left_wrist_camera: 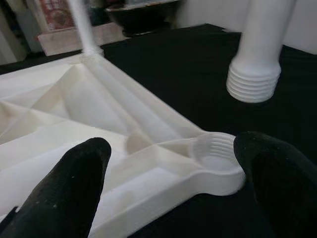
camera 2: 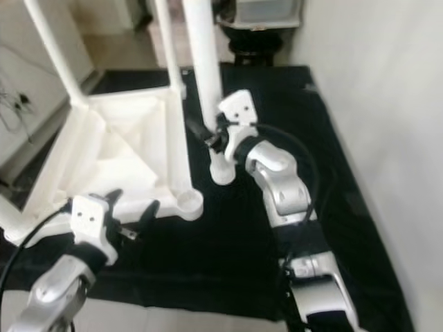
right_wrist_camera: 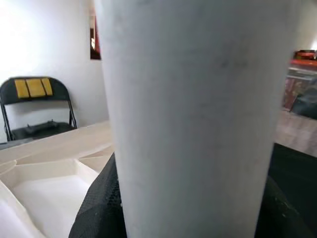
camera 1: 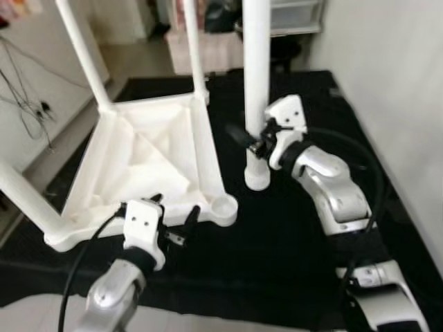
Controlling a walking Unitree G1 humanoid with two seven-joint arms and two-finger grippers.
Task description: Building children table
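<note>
Right pincer (camera 1: 255,140) clamps upright leg (camera 1: 256,90); empty socket (camera 1: 223,205) just beside.

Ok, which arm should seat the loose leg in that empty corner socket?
Right. The right pincer already clamps the loose leg, upright above the black mat beside the empty socket. The left pincer is open near that corner of the tabletop, probably better placed to steady it.

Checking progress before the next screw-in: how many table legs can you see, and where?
4. Three stand fitted in the tabletop: near-left leg, far-left leg, far-right leg. The loose leg is in the right hand, beside the empty socket.
</note>
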